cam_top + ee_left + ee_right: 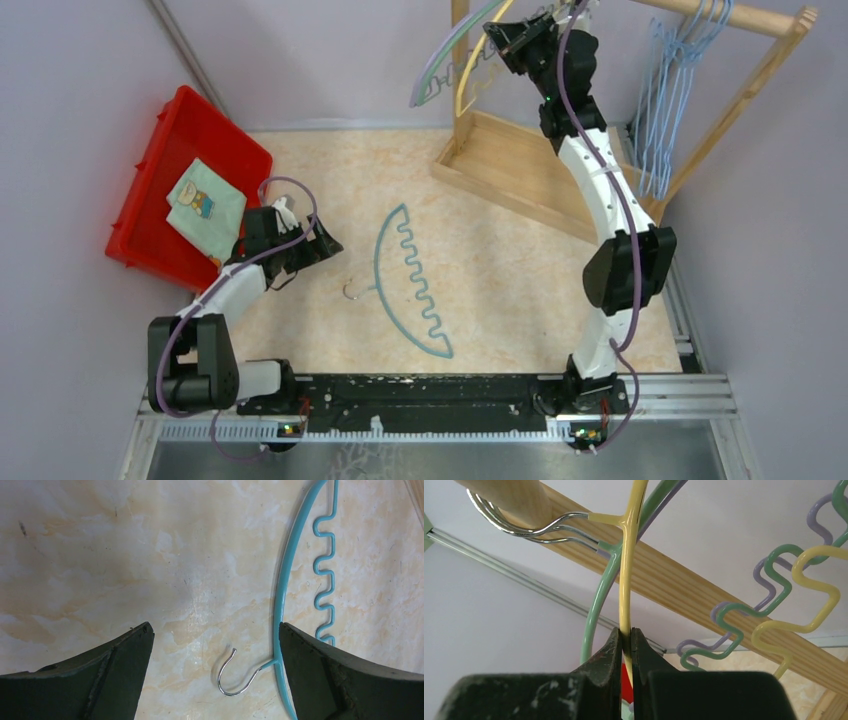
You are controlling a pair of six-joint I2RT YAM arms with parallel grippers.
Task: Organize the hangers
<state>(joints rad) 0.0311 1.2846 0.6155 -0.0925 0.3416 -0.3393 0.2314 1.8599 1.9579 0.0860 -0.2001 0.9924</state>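
**Top external:** the camera is looking steeply down from above and behind the arm bases, far enough to be taking in the whole table [520,260], with the wooden rack [510,160] standing at 1 o'clock.

**Left wrist:** the camera is facing down at the tabletop from close range, sharing the blue hanger [281,590] with the overhead view's centre.

**Right wrist:** the camera is looking roughly level, very near the yellow hanger [625,580], which the overhead view is showing at 12 o'clock.
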